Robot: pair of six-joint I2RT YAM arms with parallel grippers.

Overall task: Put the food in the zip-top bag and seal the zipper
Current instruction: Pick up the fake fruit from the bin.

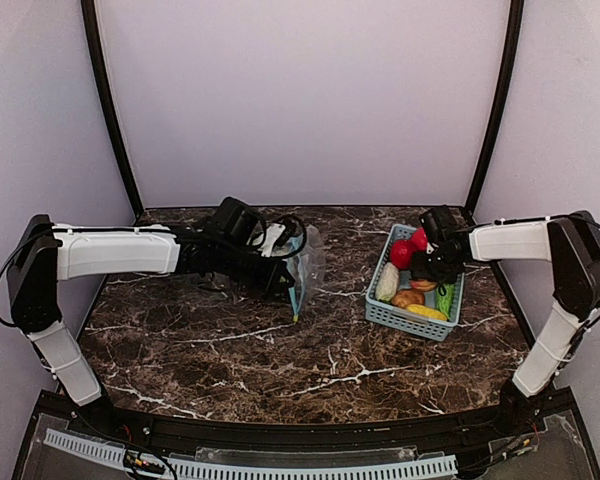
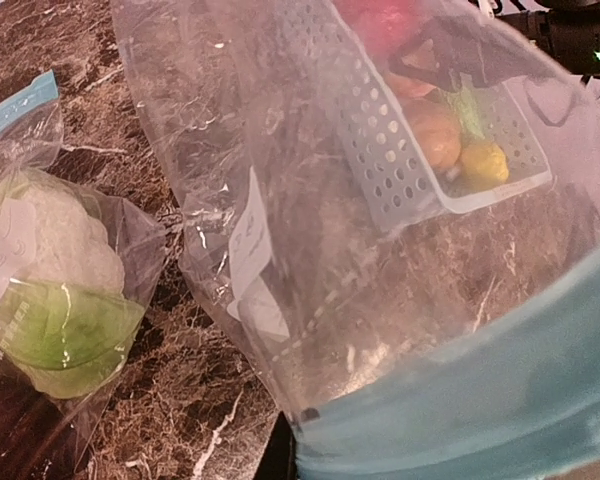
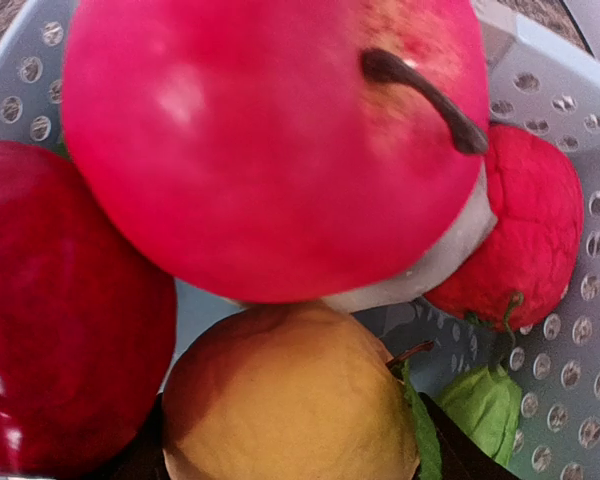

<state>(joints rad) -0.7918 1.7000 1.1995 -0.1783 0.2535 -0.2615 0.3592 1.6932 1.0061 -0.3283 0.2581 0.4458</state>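
A clear zip-top bag (image 1: 308, 262) with a blue zipper strip (image 2: 480, 400) hangs from my left gripper (image 1: 288, 276), which is shut on its zipper edge; one dark finger (image 2: 277, 450) shows beside the strip. A white cauliflower (image 2: 55, 240) and a green piece (image 2: 65, 330) lie inside clear bag plastic at the left. The light-blue basket (image 1: 380, 308) holds red apples (image 1: 402, 253), a white piece (image 1: 387, 283), and orange, yellow and green pieces. My right gripper (image 1: 432, 266) is down in the basket, its fingers on either side of an orange fruit (image 3: 290, 400), under a large red apple (image 3: 260, 140).
The basket stands at the right of the dark marble table (image 1: 280, 350). It shows through the bag in the left wrist view (image 2: 380, 150). In the right wrist view, a dark red apple (image 3: 60, 320), a rough red fruit (image 3: 530, 230) and a green piece (image 3: 485, 410) crowd the basket wall (image 3: 580, 330).
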